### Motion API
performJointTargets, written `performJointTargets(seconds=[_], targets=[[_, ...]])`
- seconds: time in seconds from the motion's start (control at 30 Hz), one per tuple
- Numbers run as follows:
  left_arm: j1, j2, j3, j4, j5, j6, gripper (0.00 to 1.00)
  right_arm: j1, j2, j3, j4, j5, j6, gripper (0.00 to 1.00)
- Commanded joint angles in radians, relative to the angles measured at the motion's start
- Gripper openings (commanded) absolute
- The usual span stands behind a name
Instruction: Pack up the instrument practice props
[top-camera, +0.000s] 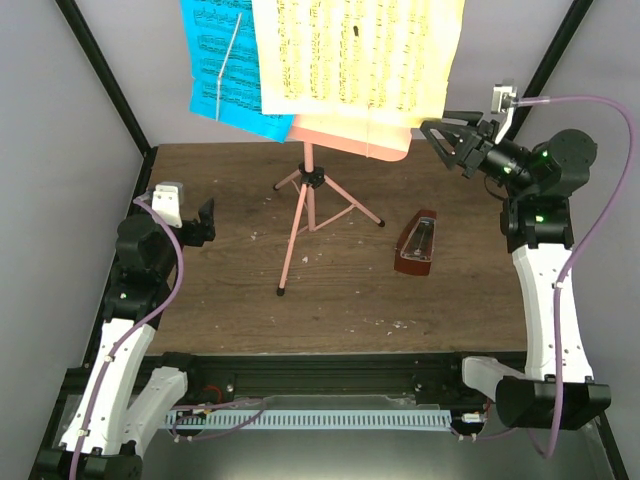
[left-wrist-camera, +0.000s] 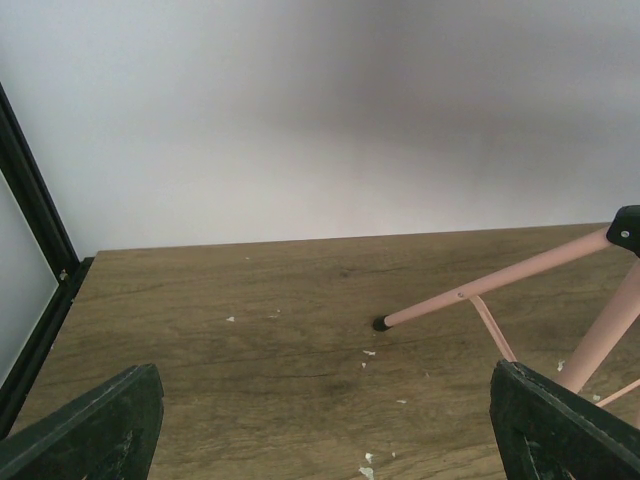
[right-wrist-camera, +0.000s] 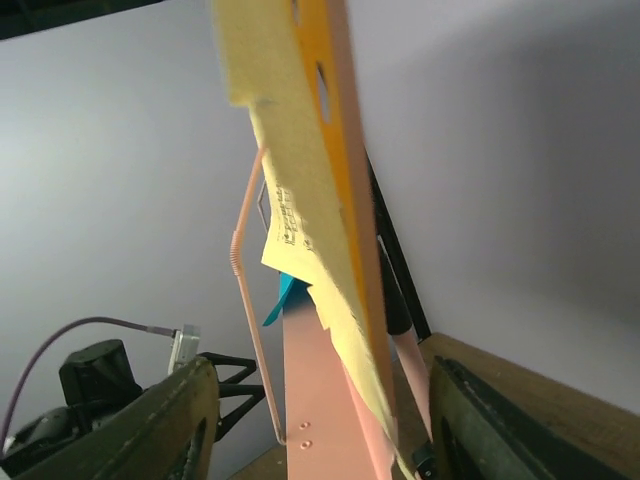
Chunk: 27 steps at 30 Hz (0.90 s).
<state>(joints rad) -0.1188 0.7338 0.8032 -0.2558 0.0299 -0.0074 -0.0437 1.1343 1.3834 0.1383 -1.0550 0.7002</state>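
Observation:
The pink tripod music stand (top-camera: 309, 205) stands at the table's back middle. On its desk rest a yellow sheet-music page (top-camera: 355, 55) and a blue page (top-camera: 222, 62). The reddish-brown pyramid metronome (top-camera: 416, 244) sits on the table right of the stand. My right gripper (top-camera: 447, 139) is open, raised, at the desk's right edge; in the right wrist view the yellow page (right-wrist-camera: 300, 190) and pink desk (right-wrist-camera: 325, 390) lie edge-on between its fingers (right-wrist-camera: 165, 430). My left gripper (top-camera: 205, 222) is open and empty, raised at the left. A tripod leg (left-wrist-camera: 500, 282) shows in the left wrist view.
The brown table (top-camera: 230, 300) carries small white specks. Black frame posts (top-camera: 105, 75) rise at the back corners against grey walls. A black rail (top-camera: 330, 375) runs along the near edge.

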Motion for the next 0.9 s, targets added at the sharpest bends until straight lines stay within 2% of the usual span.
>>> performJointTargets(seconds=[0.0, 0.23, 0.73, 0.87], targets=[[-0.004, -0.009, 0.003, 0.024, 0.01, -0.009, 0.91, 0.029, 0.005, 0.075, -0.018, -0.006, -0.031, 0.56], [-0.004, -0.01, 0.002, 0.024, 0.01, -0.011, 0.9, 0.046, 0.032, 0.133, -0.029, 0.012, -0.048, 0.41], [-0.004, -0.01, 0.002, 0.023, 0.019, -0.009, 0.91, 0.105, 0.123, 0.281, -0.071, 0.072, -0.093, 0.29], [-0.004, -0.01, 0.002, 0.023, 0.022, -0.007, 0.9, 0.107, 0.132, 0.299, -0.079, 0.091, -0.101, 0.22]])
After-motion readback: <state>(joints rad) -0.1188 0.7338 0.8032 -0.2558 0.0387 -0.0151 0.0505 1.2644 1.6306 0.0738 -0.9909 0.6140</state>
